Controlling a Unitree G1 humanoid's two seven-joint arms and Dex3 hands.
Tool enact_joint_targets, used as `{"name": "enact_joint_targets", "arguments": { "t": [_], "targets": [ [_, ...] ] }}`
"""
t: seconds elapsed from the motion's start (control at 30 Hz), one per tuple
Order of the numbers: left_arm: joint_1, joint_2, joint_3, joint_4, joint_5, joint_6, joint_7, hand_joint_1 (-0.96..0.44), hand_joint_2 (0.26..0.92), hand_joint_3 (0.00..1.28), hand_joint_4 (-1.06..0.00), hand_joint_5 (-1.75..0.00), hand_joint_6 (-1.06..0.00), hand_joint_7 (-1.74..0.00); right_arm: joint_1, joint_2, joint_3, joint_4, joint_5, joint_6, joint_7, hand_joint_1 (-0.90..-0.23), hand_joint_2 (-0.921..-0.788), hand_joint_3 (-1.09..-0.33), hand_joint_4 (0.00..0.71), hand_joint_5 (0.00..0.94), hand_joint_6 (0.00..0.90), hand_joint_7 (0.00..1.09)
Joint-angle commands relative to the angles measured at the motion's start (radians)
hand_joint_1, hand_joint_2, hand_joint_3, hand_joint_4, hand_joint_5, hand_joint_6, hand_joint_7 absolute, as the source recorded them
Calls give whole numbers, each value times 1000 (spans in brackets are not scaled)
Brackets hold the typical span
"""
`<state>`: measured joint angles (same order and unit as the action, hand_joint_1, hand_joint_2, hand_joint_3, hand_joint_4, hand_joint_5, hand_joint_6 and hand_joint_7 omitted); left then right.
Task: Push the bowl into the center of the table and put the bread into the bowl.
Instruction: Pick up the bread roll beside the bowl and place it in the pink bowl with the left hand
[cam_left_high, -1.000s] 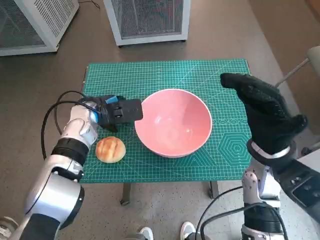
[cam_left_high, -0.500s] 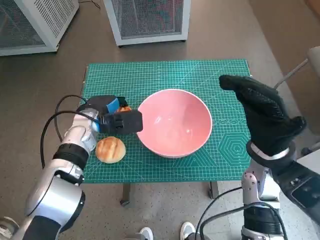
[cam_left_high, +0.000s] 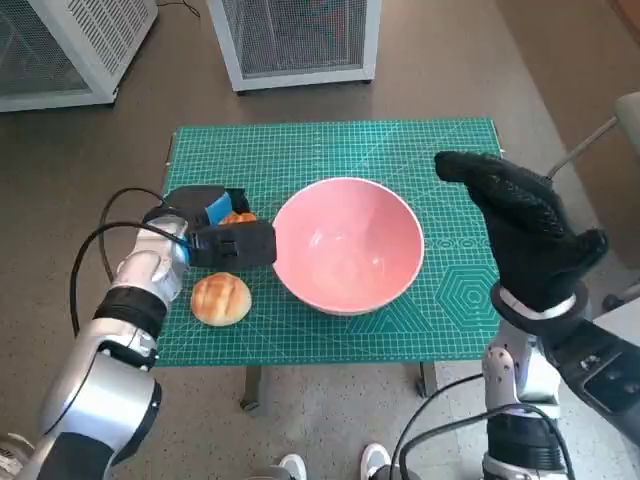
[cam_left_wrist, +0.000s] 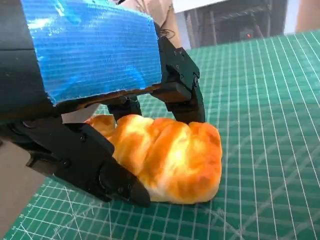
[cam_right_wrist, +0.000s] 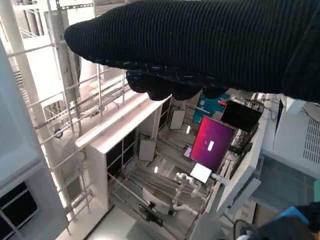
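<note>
Bread (cam_left_wrist: 170, 157) sits left of middle in my head view, clamped in the left hand (cam_left_high: 225, 240) fingers beside the pink bowl (cam_left_high: 348, 243), and I worry it slips when lifted.

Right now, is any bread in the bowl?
No. The pink bowl is empty; the round bun and the croissant lie on the mat.

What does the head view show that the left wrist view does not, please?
Only the head view shows the pink round bowl, a round golden bread roll near the table's front edge, and the raised right hand in its black knitted glove. Only the left wrist view shows black fingers closed around a golden croissant-shaped bread. Both show the blue-taped left hand and the green gridded cutting mat.
</note>
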<state>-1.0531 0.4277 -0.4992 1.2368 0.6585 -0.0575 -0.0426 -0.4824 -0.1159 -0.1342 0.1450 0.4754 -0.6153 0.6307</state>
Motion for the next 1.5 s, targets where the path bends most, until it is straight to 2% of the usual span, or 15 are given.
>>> {"name": "enact_joint_targets", "arguments": {
  "t": [0.03, 0.37, 0.63, 0.9, 1.07, 1.5],
  "targets": [
    [-16, 32, 49, -161, -29, 17, -3, 1, 920, 103, -603, -1327, -648, -1076, 22, -3, 3, 5, 8, 12, 13, -509, -921, -522, 358, 2, 79, 631],
    [170, 93, 152, -766, -24, 56, -8, 2, 920, 75, -656, -1192, -642, -1161, 14, 1, 8, 26, 15, 17, 24, -509, -921, -519, 358, 1, 89, 632],
    [280, 85, 178, -1034, -14, 19, -6, 2, 919, 43, -727, -1105, -651, -1163, 22, 4, 14, 21, 19, 23, 28, -506, -921, -519, 357, 1, 96, 638],
    [342, 55, 158, -1146, -11, 0, -31, 2, 920, 34, -760, -1037, -635, -1205, 29, 0, 17, 10, 23, 34, 32, -501, -921, -523, 358, 1, 94, 641],
    [375, 24, 147, -1194, -13, 7, -81, 1, 920, 61, -731, -1090, -599, -1221, 35, -2, 16, 2, 24, 41, 35, -500, -921, -525, 361, 3, 92, 644],
    [404, -32, 103, -1137, -9, -69, -117, 1, 920, 79, -690, -1153, -599, -1206, 50, -6, 18, -12, 13, 41, 28, -510, -921, -527, 366, 4, 78, 645]
  ]
}}
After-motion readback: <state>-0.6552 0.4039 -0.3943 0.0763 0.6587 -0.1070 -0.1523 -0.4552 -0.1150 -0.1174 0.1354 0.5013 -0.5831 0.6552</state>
